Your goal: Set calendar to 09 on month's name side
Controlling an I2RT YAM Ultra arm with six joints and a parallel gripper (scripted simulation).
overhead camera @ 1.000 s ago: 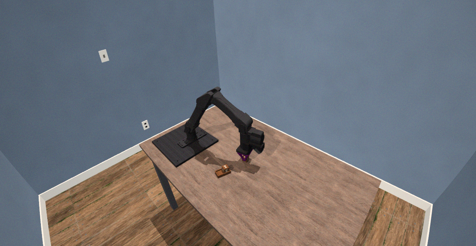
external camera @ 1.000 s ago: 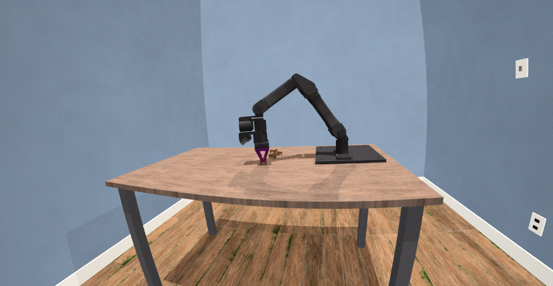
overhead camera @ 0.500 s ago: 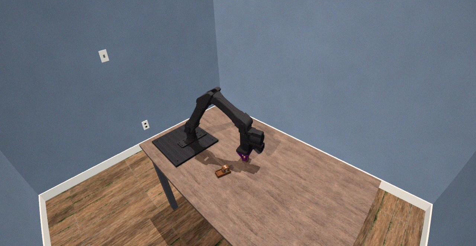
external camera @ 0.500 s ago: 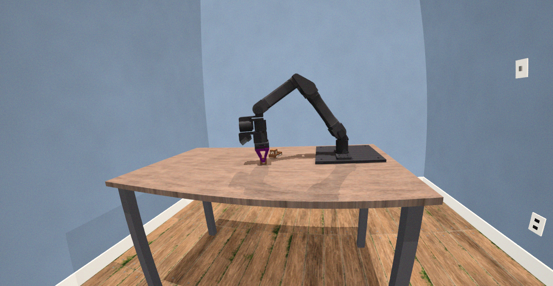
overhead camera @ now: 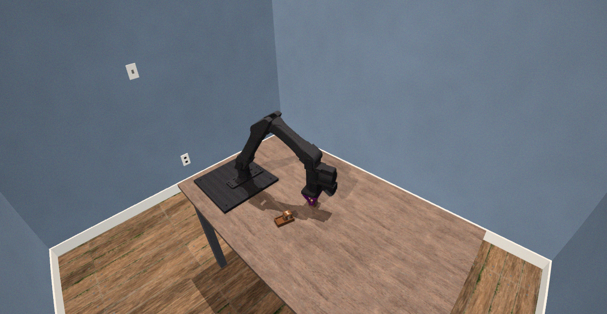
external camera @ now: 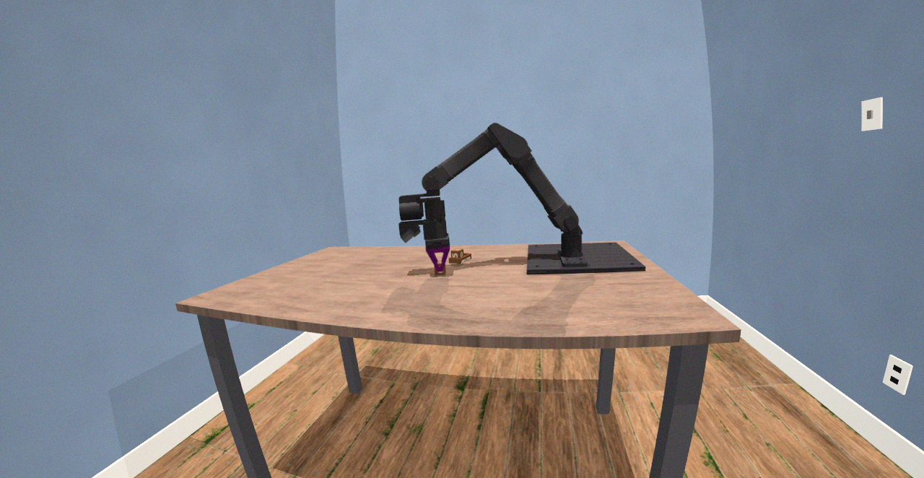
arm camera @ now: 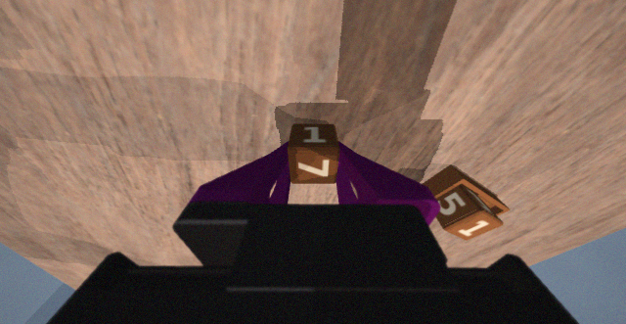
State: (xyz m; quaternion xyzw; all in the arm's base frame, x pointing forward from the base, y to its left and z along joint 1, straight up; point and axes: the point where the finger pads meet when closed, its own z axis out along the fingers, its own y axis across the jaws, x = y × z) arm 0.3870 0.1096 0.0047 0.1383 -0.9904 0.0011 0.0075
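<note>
My gripper, with purple fingers pointing down, is shut on a brown cube low at the table top. The wrist view shows a light 7 on its lit upper face and a 1 on its shaded side. Whether it touches the table is hard to tell. The tray lies beside the gripper. The other cube is at one end of it, with a 1 on top and a 5 on a side. The month's name is not readable.
The black base plate carries the arm on the wooden table. The tray is nearer than the gripper to the table's left edge in the top view. Blue walls stand around the table.
</note>
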